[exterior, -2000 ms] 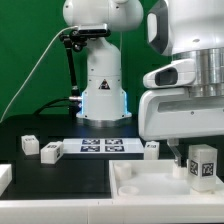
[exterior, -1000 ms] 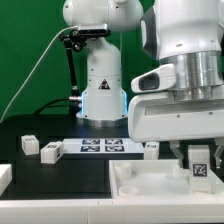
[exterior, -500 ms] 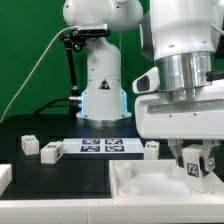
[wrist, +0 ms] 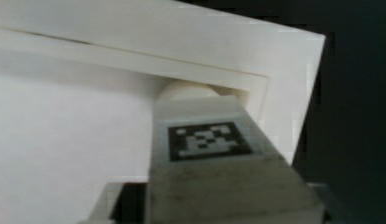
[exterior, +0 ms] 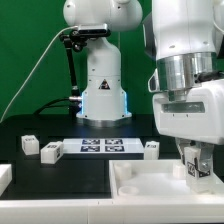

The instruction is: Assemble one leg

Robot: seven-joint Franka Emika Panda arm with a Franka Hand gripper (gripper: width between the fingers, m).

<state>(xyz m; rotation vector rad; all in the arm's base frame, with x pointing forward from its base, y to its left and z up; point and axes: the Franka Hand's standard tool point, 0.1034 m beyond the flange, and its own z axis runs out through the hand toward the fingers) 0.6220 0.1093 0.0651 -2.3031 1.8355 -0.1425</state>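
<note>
My gripper point(exterior: 197, 168) is shut on the leg point(exterior: 197, 163), a chunky white block held upright over the near right corner of the large white panel point(exterior: 140, 183). In the wrist view the leg point(wrist: 208, 150) fills the middle with its square marker tag facing the camera. Its far end sits at a raised-rim corner recess of the panel point(wrist: 83, 120). Dark fingers point(wrist: 126, 205) show on both sides of the leg at the frame's edge. Whether the leg's end touches the panel I cannot tell.
Three more small white tagged blocks lie on the black table: two at the exterior view's left point(exterior: 28, 144) point(exterior: 50, 150) and one point(exterior: 152, 147) behind the panel. The marker board point(exterior: 103, 146) lies between them. A white part point(exterior: 4, 178) pokes in at the left edge.
The wrist has turned, but a tag on the leg still faces the exterior camera. The gripper and leg have shifted slightly and sunk a little toward the panel's corner.
</note>
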